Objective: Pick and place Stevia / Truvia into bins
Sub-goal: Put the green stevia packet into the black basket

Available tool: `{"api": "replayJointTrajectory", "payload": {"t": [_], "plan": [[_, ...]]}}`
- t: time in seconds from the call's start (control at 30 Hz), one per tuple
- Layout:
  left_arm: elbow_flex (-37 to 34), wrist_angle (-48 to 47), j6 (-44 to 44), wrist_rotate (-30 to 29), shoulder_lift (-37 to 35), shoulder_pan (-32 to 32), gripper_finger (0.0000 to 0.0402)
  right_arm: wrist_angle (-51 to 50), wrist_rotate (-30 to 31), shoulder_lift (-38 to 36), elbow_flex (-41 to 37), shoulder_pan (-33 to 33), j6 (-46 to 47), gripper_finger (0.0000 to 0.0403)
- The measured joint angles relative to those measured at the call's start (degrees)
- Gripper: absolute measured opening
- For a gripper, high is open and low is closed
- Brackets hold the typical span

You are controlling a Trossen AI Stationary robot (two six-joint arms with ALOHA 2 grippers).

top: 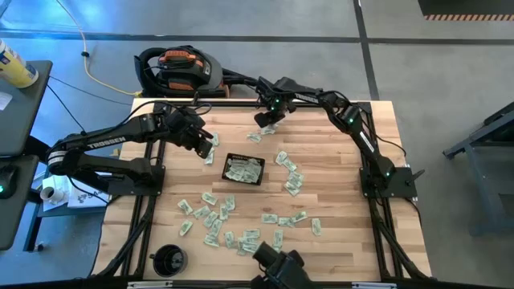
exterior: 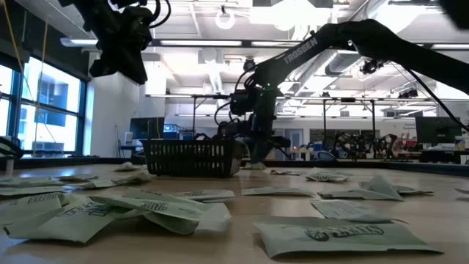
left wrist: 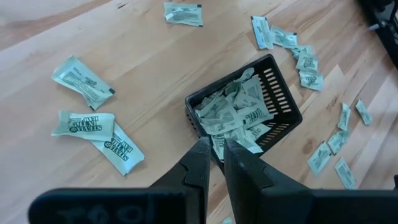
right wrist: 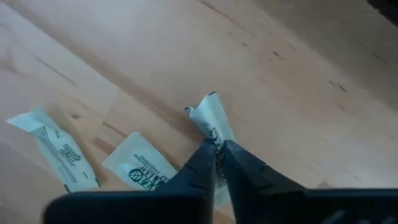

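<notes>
Here the right gripper (right wrist: 216, 151) is pinched closed on a sachet (right wrist: 208, 115), its long axis upright at frame centre. Left gripper (left wrist: 214, 155) is nearly closed, holding nothing, in the air beside the tray (left wrist: 283, 93).

The pale wooden bench (top: 337, 241) carries a black mesh tray (top: 243, 169) just beside the left gripper (top: 206, 150), sachets inside it. Loose green-and-white sachets (top: 210, 218) lie scattered well away from both grippers, two more by the right gripper (top: 267, 122). A round black cup (top: 169, 259) sits farthest away.
</notes>
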Motion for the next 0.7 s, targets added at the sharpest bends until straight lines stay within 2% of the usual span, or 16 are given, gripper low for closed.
{"api": "replayJointTrajectory", "payload": {"t": [0.07, 0.17, 0.33, 0.53, 0.63, 0.7], "plan": [[0.0, -0.2, 0.1, -0.6, 0.0, 0.0, 0.0083, 0.0, -0.6, -0.2, 0.0, 0.0, -0.7, 0.0007], [0.0, -0.2, 0.4, -0.8, 0.0, 0.0, 0.0083, 0.2, -1.0, -1.4, 0.0, 0.0, -0.8, 0.0009], [0.0, -0.2, 1.3, -0.9, 0.0, 0.0, 0.0083, 0.7, -3.6, -6.9, 0.0, 2.3, -3.1, 0.0003], [0.0, -0.6, 2.4, -0.9, 0.0, 0.0, 0.0083, -4.3, -9.9, -14.0, 0.1, 10.5, -14.7, 0.0003], [0.0, -0.6, 3.3, -0.9, 0.0, 0.0, 0.0083, -7.1, -13.2, -14.5, 0.1, 15.6, -18.4, 0.0007], [0.0, -0.7, 4.2, -0.9, 0.0, 0.0, 0.0083, -6.6, -13.2, -13.6, 0.0, 19.0, -18.7, 0.0017]]}}
